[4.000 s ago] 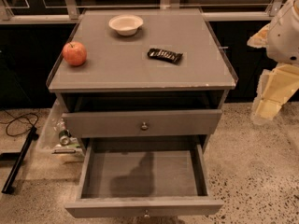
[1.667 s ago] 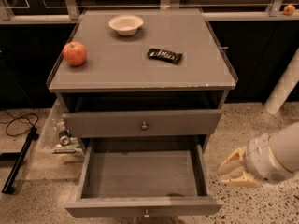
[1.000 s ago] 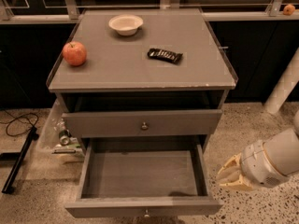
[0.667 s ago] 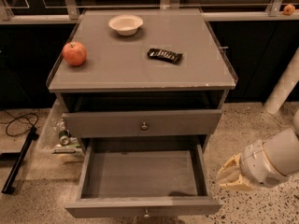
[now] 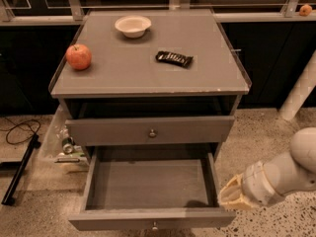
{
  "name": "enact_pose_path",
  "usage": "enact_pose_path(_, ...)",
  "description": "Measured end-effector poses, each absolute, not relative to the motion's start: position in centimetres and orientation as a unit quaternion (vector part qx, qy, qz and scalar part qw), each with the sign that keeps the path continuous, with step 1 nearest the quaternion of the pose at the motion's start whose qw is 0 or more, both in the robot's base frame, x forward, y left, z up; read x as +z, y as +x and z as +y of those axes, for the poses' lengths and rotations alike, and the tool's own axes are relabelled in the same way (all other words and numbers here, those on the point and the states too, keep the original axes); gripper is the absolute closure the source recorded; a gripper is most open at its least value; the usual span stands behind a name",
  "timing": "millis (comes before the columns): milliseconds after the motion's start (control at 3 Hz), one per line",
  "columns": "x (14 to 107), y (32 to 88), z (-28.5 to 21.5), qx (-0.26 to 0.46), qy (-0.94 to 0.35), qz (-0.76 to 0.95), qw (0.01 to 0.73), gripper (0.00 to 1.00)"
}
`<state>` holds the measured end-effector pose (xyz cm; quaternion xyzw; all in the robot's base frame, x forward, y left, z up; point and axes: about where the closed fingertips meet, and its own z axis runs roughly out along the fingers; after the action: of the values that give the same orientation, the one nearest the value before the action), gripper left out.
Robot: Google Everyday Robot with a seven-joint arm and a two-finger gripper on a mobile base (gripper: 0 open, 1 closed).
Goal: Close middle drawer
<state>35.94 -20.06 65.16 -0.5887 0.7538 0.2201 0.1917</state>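
The middle drawer is pulled far out of the grey cabinet, and its grey inside is empty. Its flat front lies along the bottom edge of the camera view, with a small round knob at its centre. My gripper, cream-coloured on a white arm, is low at the right. It sits just beside the drawer's front right corner and points left toward it. The lowest drawer is hidden under the open one.
The top drawer with its knob stands slightly out above. On the cabinet top lie a red apple, a white bowl and a dark snack bar. Bagged clutter and a cable are at the left. A white post is at the right.
My arm came down from high at the right to beside the open drawer's right side, then edged lower and left toward its front corner. The drawer has not moved.
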Motion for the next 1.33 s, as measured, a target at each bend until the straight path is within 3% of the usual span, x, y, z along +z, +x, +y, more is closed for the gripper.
enact_pose_path(333,60.4,36.1,-20.3,0.241,-0.565,0.765,0.196,1.0)
enact_pose_path(1333,48.3,35.6,-19.6,0.237,-0.549,0.744,0.297,1.0)
